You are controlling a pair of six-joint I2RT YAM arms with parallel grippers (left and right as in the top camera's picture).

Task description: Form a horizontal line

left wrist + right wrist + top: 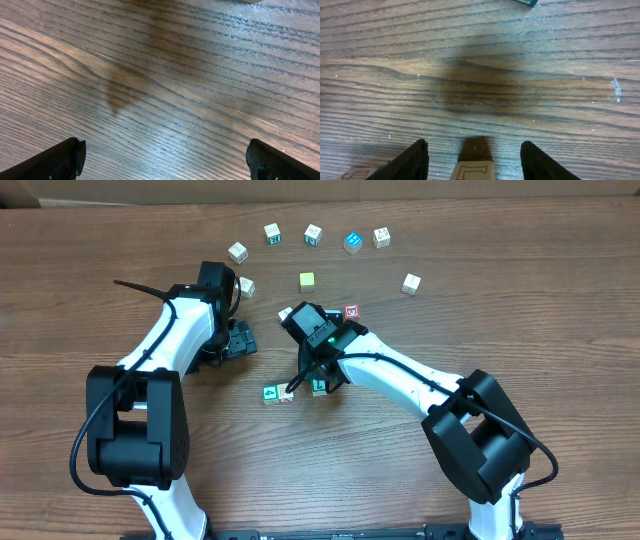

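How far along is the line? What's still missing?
Done: the green cube with white mark and the white cube sit side by side. In hand: the green L cube lies between the open right jaws, untouched by them, with a gap to that pair. Left: the red-faced cube sits apart, not yet in the row. The left jaws are open and empty.

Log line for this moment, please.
left hand open, empty | right hand open around L cube | red cube apart from row
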